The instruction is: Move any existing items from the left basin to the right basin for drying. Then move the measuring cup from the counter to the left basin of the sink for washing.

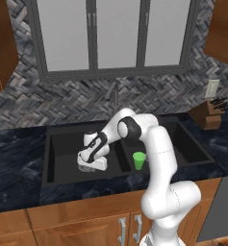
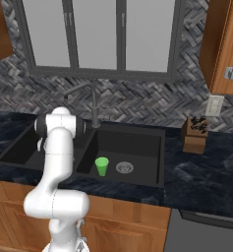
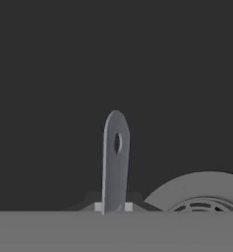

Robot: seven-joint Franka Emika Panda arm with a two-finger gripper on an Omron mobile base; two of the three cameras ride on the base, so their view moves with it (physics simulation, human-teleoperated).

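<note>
The table (image 1: 14, 158) carries the sink (image 1: 52, 144). In its right basin (image 2: 142, 147) the green tumbler (image 2: 101, 166) stands upright beside the drain (image 2: 124, 168). My tool (image 1: 89, 163) hangs low in the left basin (image 1: 62, 153), clamped tight on the measuring cup's handle (image 3: 115, 162).

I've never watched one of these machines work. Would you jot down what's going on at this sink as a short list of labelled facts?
Place: black double sink in a dark stone counter
Green tumbler: upright in the right basin, at, beside its steel drain
Hand: low in the left basin, at, shut on the measuring cup
Measuring cup: its thin grey handle rises between the fingertips, near the left drain
Also there: faucet, knife block
</note>
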